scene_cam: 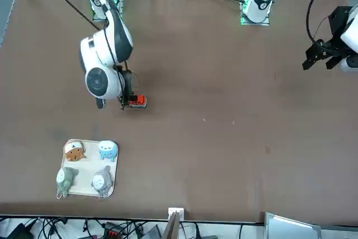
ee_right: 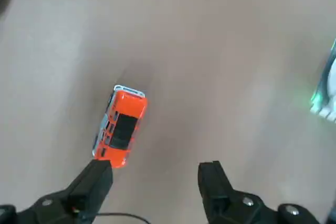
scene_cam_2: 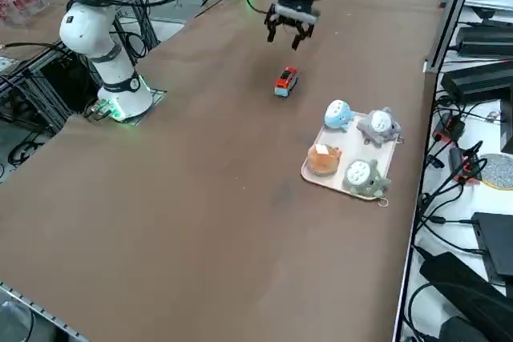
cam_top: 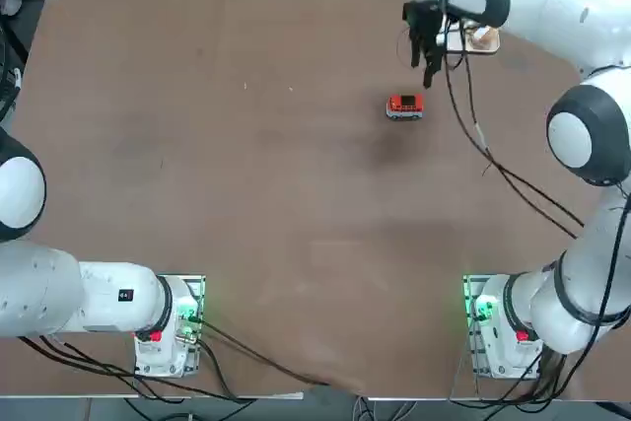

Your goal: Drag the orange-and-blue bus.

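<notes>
Bus: while the hand (ee_right: 156, 167) hangs open above, the orange-and-blue bus (ee_right: 121, 126) lies lower, offset toward the table's (cam_top: 246, 175) left edge.
Long axis: roughly parallel to its far edge.
Hand: released, holding nothing.

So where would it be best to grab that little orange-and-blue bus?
Probably across its narrow middle, one finger on each long side, coming straight down. The bus stands upright, longer than it is wide, with flat sides. The right gripper hovers open above the table, though it may need a turn to line up.
</notes>
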Controlling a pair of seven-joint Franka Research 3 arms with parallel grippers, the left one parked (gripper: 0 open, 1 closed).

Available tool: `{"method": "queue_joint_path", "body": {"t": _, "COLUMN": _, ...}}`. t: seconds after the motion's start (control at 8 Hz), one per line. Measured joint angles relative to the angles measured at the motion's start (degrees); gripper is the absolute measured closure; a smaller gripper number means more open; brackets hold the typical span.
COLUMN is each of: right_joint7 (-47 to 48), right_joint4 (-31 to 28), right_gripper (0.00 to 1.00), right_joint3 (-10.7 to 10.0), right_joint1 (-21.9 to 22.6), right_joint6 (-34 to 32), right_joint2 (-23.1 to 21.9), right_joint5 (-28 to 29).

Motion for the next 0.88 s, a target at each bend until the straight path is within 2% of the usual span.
{"method": "queue_joint_path", "body": {"t": 0.25, "right_joint7": -15.1, "right_joint4": 5.6, "right_gripper": 0.00, "right_joint3": -2.5, "right_joint1": -1.8, "right_joint6": -7.6, "right_joint2": -0.7, "right_joint5": -0.4}}
{"method": "queue_joint_path", "body": {"t": 0.5, "right_joint7": -33.9, "right_joint4": 8.4, "right_gripper": 0.00, "right_joint3": -7.5, "right_joint1": -3.0, "right_joint6": -11.3, "right_joint2": -3.5, "right_joint5": -0.5}}
{"method": "queue_joint_path", "body": {"t": 0.88, "right_joint7": -60.2, "right_joint4": 8.9, "right_gripper": 0.00, "right_joint3": -15.1, "right_joint1": -3.8, "right_joint6": -14.4, "right_joint2": -8.7, "right_joint5": -0.5}}
